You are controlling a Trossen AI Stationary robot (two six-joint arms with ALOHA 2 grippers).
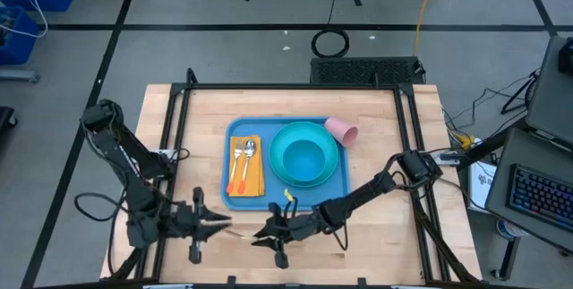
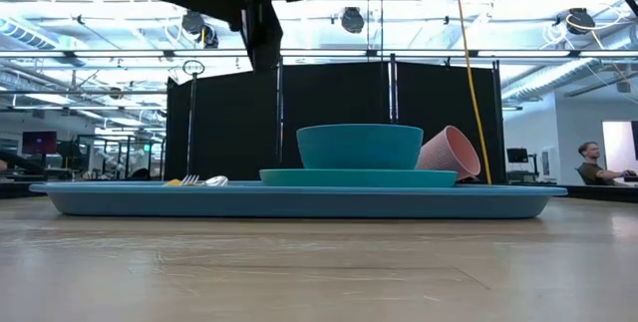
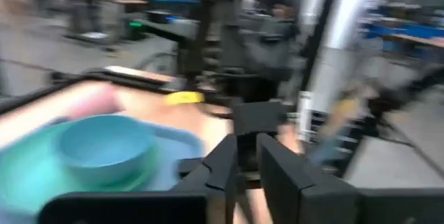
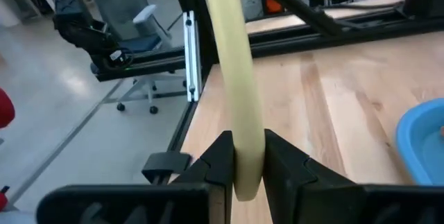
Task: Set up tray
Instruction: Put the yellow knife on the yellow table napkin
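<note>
Fingers of right gripper (image 4: 246, 156) clamp cream stick (image 4: 232, 78); left gripper (image 1: 218, 225) fingers nearly closed, empty.

Bare table L/R of tray (image 1: 235, 201); cup (image 1: 341, 131) blocks far-right corner.

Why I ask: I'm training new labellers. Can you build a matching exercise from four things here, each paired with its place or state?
Things:
1. pink plastic cup
2. round turquoise bowl
3. metal fork and spoon
4. pale yellow stick

Places or states:
A. standing on the turquoise plate
B. clamped in the right gripper
C. tipped over beside the plate
D. lying on the orange napkin

Pairs: 1-C, 2-A, 3-D, 4-B
</note>
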